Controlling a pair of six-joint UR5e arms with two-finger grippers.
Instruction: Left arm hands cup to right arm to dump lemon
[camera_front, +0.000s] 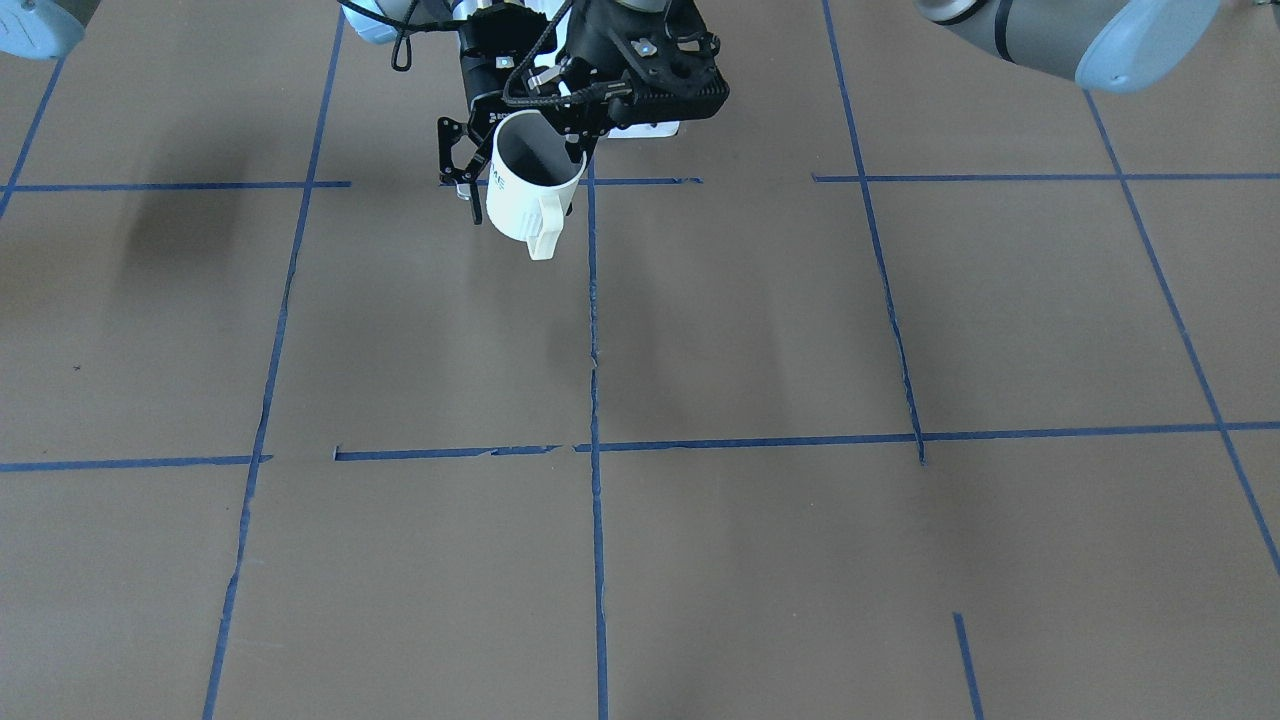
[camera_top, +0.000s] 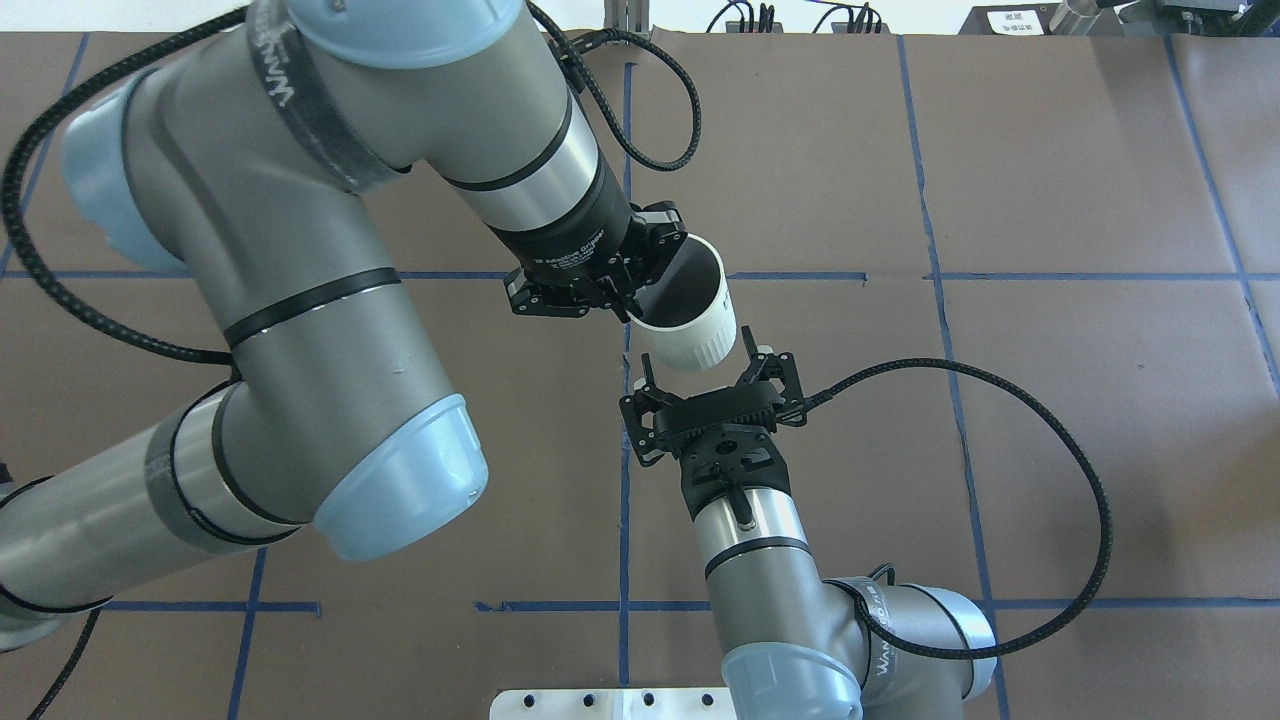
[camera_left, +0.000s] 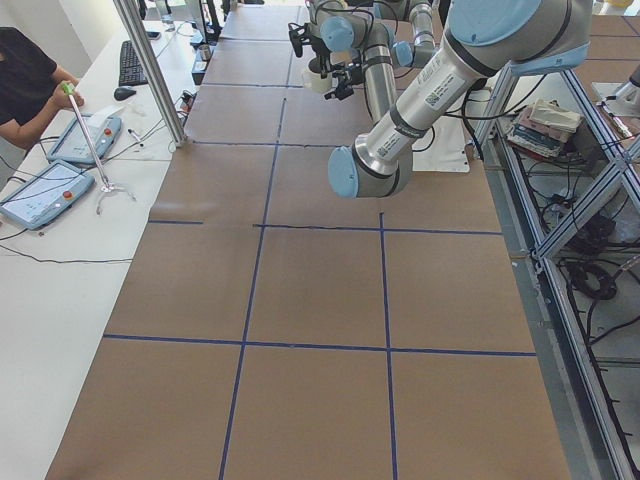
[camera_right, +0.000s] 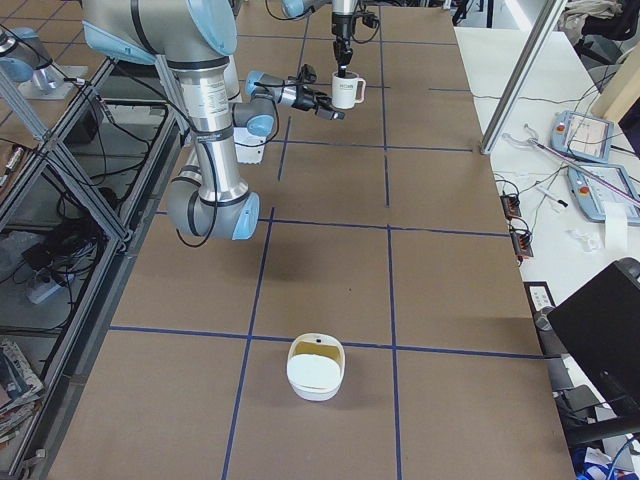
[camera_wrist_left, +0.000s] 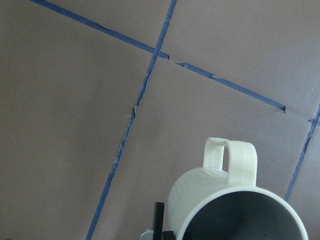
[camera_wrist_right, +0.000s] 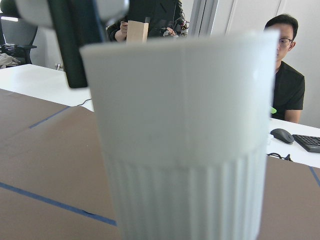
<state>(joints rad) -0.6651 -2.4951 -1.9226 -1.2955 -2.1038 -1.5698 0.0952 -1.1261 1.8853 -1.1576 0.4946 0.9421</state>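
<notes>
The white cup (camera_top: 690, 335) hangs upright in the air above the table, with its handle pointing away from the robot. My left gripper (camera_top: 630, 298) comes down from above and is shut on the cup's rim. My right gripper (camera_top: 707, 365) reaches in level from the robot's side and is open. Its fingers (camera_top: 772, 362) flank the cup's lower body, and I cannot tell if they touch it. The cup fills the right wrist view (camera_wrist_right: 185, 140). In the front view the cup's (camera_front: 525, 200) grey inside shows. The lemon is not visible in any view.
A white bowl-like container (camera_right: 316, 368) sits on the brown paper table far toward the robot's right end. Blue tape lines (camera_front: 594, 400) grid the table. A person (camera_wrist_right: 286, 75) and tablets (camera_left: 45, 190) are at the white bench across the table.
</notes>
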